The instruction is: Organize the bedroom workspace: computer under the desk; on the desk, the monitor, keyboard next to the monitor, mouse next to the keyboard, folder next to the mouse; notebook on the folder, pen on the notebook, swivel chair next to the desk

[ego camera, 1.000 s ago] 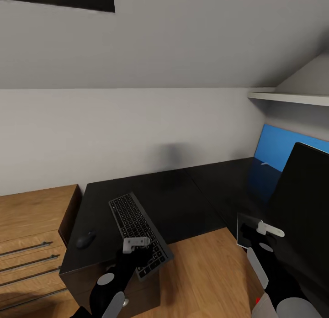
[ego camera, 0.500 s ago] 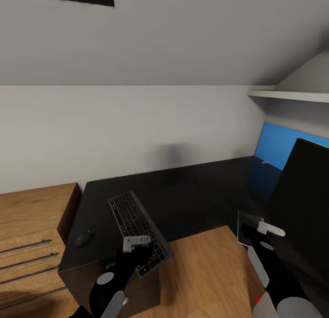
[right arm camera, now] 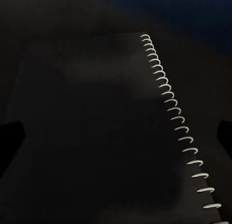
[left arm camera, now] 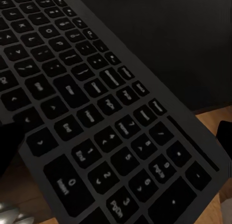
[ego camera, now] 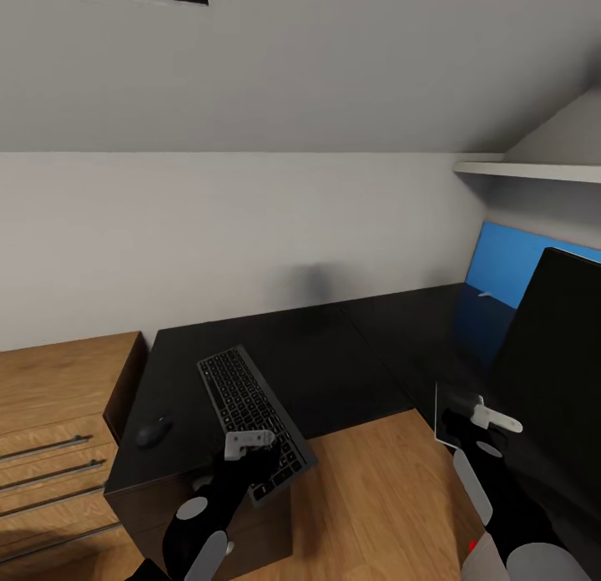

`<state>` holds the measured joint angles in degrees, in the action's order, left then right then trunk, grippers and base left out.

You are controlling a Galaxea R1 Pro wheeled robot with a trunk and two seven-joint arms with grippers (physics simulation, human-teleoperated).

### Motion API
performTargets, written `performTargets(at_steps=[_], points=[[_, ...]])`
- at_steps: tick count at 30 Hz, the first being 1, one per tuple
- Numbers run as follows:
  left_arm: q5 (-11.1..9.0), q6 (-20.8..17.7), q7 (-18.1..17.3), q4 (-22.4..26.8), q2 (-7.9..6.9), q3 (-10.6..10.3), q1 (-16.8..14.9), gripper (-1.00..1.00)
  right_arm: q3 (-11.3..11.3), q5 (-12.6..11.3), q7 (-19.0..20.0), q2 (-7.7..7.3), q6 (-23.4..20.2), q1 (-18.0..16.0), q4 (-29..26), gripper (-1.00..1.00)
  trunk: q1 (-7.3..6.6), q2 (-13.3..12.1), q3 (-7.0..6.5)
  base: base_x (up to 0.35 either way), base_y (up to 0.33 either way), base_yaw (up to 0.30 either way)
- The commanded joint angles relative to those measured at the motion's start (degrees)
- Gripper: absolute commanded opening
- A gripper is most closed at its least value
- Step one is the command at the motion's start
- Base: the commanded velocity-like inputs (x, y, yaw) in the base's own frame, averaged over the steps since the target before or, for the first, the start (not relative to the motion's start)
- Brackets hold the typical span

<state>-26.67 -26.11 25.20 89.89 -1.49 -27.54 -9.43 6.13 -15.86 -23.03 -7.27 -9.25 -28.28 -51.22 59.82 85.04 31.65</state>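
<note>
Keyboard (ego camera: 255, 422) lies on surface (ego camera: 334, 364), near end overhanging edge; my left gripper (ego camera: 248, 447) at that end, grip state can't tell. Mouse (ego camera: 154, 431) beside it. Right gripper (ego camera: 484, 418) grips notebook (right arm camera: 106, 127) for stacking.

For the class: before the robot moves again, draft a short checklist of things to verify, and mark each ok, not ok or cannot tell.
1. keyboard fully on the desk: not ok, its near end overhangs the front edge.
2. left gripper gripping the keyboard: cannot tell.
3. mouse on the desk beside the keyboard: ok.
4. monitor next to the keyboard: not ok, they are far apart.
5. right gripper holding something: cannot tell.
</note>
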Motion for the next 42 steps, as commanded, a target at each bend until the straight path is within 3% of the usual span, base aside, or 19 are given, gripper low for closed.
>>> performTargets(at_steps=[1, 23, 28, 36, 37, 42], points=[[-0.6, -0.1, 0.6, 0.3, -0.06, -0.1, -0.1, 1.00, -0.1, -0.3, -0.3, -0.02, -0.3, 0.0, -0.1, 1.00, 0.00, 0.0, 0.06, 0.000, 0.000, 0.000], [-2.1, -0.6, 0.5, 2.8, -0.18, -1.0, 0.0, 1.00, -0.1, -1.3, -0.3, -0.02, -0.9, 0.0, 0.0, 1.00, 0.00, 0.0, 0.06, 0.000, 0.000, 0.000], [-3.3, -0.7, 0.4, 2.8, -0.67, -3.9, 0.0, 1.00, -0.1, -1.3, -0.3, -0.02, -0.9, 0.0, 0.0, 1.00, 0.00, 0.0, 0.06, 0.000, 0.000, 0.000], [-6.5, -0.8, 0.3, 2.8, -2.18, -11.8, 0.0, 1.00, -0.1, -1.3, -0.3, -0.02, -0.9, 0.0, 0.0, 1.00, 0.00, 0.0, 0.06, 0.000, 0.000, 0.000], [-7.4, -0.8, 0.3, 2.8, -2.37, -15.6, 0.0, 1.00, -0.1, -1.3, -0.3, -0.02, -0.9, 0.0, 0.0, 1.00, 0.00, 0.0, 0.06, 0.000, 0.000, 0.000], [-7.8, -0.8, 0.3, 2.8, -2.44, -17.5, 0.0, 1.00, -0.1, -1.3, -0.3, -0.02, -0.9, 0.0, 0.0, 1.00, 0.00, 0.0, 0.06, 0.000, 0.000, 0.000]])
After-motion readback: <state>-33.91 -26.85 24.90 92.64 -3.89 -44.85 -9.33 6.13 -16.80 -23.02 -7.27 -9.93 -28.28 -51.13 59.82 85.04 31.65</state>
